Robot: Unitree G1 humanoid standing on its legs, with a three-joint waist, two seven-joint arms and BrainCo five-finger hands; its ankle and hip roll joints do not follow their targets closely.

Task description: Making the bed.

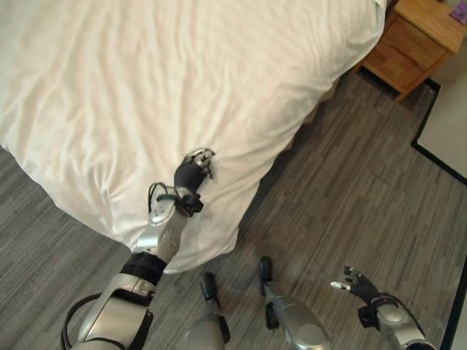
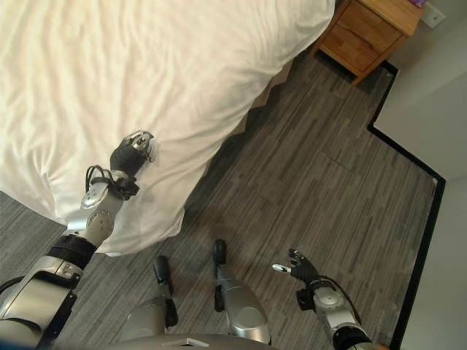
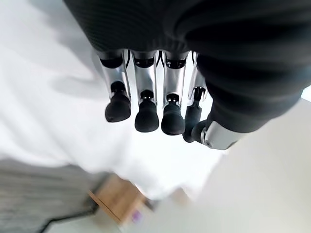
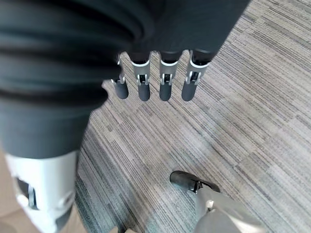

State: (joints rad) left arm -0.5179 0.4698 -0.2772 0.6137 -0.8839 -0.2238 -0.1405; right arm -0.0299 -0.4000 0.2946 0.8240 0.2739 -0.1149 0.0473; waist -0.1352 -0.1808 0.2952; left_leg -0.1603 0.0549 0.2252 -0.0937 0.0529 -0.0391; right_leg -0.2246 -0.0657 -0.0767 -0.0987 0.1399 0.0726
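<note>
- 1 wooden nightstand [image 1: 419, 40] stands at the far right of the bed [image 1: 168, 87], just beside its upper corner, on the grey plank floor [image 1: 350, 189]. 2 drawer fronts show on it, both closed, so their contents cannot be seen. A small purple item [image 1: 454, 10] lies on its top at the edge of the view.
- A black border strip [image 2: 408, 157] runs along the floor on the right, next to a pale surface.
- 1 white cover [image 2: 109, 80] lies over the bed, wrinkled, and drapes over the near corner down toward the floor.
- The left hand [image 1: 195, 169] is stretched out to the bed's near edge, against the cover where it starts to fall over the side. In the left wrist view its fingers [image 3: 146, 114] are bent downward in a row above the white cloth, with no fold visibly caught between them and the thumb.
- The right hand [image 1: 359, 284] hangs low on the right, well apart from the bed, over bare floor. Its fingers [image 4: 165, 85] are loose and spread, holding nothing.
</note>
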